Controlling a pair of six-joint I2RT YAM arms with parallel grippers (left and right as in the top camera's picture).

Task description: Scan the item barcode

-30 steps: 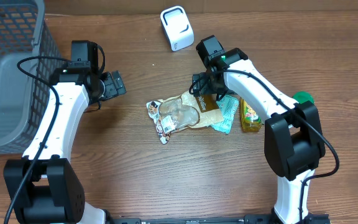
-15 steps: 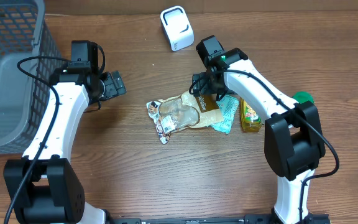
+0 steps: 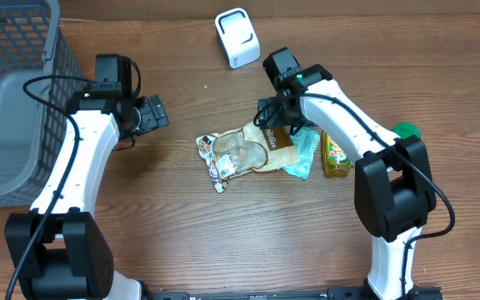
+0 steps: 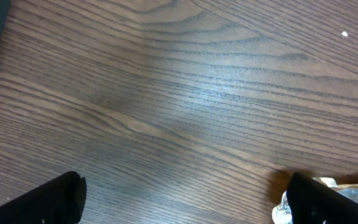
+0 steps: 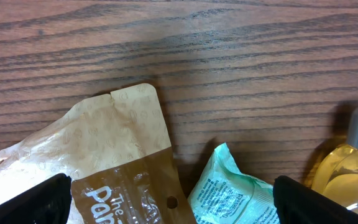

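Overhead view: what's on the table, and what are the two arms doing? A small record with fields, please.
basket: grey, left edge
white box: far side, probably the scanner
bag: brown, mid-table
packet: teal, right of bag
bottle: yellow, right of packet
left gripper: open, over bare wood
right gripper: open, above the bag, holding nothing

One grey basket (image 3: 15, 37), one white scanner (image 3: 237, 37), two packets (image 3: 261, 148), one yellow bottle (image 3: 335, 155), one green object (image 3: 407, 130).

A dark brown wood-grain surface (image 3: 182, 242) fills nearly the whole overhead frame, with a pale strip (image 3: 373, 5) along the top edge and soft light on the grain.
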